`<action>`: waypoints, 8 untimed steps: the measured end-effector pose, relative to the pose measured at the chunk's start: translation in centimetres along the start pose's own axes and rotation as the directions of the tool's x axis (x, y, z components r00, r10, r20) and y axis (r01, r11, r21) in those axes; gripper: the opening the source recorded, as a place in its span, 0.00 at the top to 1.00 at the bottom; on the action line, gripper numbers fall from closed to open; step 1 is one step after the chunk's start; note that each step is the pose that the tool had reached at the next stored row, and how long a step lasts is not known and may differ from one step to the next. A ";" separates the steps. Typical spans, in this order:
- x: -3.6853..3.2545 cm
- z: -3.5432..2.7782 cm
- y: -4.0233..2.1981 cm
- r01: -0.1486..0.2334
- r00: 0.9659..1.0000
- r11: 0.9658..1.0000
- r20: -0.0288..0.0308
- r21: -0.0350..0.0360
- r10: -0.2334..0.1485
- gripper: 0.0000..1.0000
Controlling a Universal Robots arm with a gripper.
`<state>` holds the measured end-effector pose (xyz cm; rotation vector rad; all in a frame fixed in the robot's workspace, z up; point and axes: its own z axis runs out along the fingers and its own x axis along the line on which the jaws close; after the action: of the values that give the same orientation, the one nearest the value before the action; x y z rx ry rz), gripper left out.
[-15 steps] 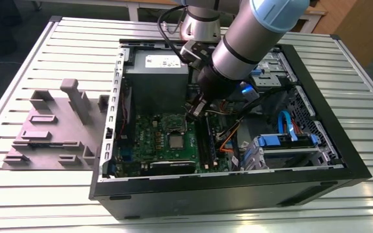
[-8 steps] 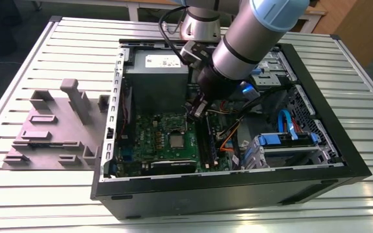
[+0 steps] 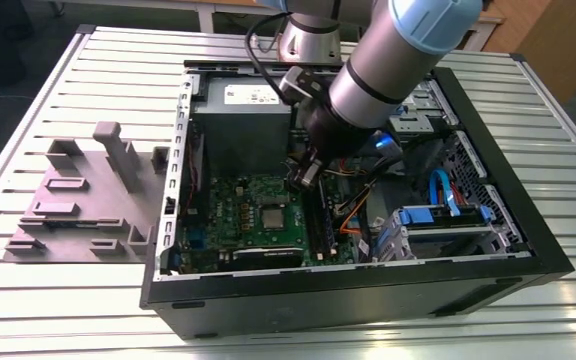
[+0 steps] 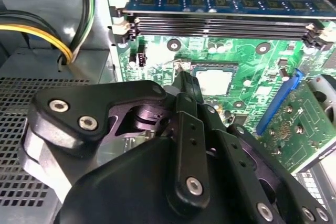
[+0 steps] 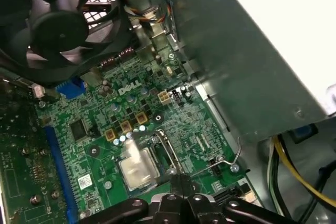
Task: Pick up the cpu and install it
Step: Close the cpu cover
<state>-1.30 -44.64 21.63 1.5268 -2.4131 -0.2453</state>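
The cpu [image 3: 271, 218] is a small silvery square lying flat in its socket on the green motherboard [image 3: 230, 225] inside the open computer case. It also shows in both wrist views, cpu [image 4: 214, 81] and cpu [image 5: 137, 169]. My gripper [image 3: 305, 178] hangs above the board, just toward the exterior view's right of the cpu and apart from it. In both wrist views the black fingers [image 4: 185, 88] meet at their tips with nothing between them, and the gripper [image 5: 181, 181] stands beside the socket's edge. A thin metal lever [image 5: 227, 160] sticks out next to the socket.
The black case wall [image 3: 368, 300] surrounds the board. A grey power supply [image 3: 243, 112] sits at the back, and a black fan [image 5: 58, 22] hangs over the board. Memory slots [image 4: 220, 24], blue and orange cables [image 3: 438, 187] and a drive cage [image 3: 438, 225] crowd the right. A grey fixture [image 3: 88, 195] stands on the table.
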 end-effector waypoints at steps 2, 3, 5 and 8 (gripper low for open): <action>0.17 0.00 -0.10 0.000 1.000 1.000 0.000 0.000 0.000 0.90; 0.24 -0.01 -0.14 0.000 1.000 1.000 0.000 0.000 0.000 0.90; 0.40 -0.01 -0.22 0.000 1.000 1.000 0.000 0.000 0.000 0.90; 0.85 0.00 -0.44 0.000 1.000 1.000 0.000 0.000 0.000 0.90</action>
<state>-1.27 -45.60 21.63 1.5270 -2.4131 -0.2453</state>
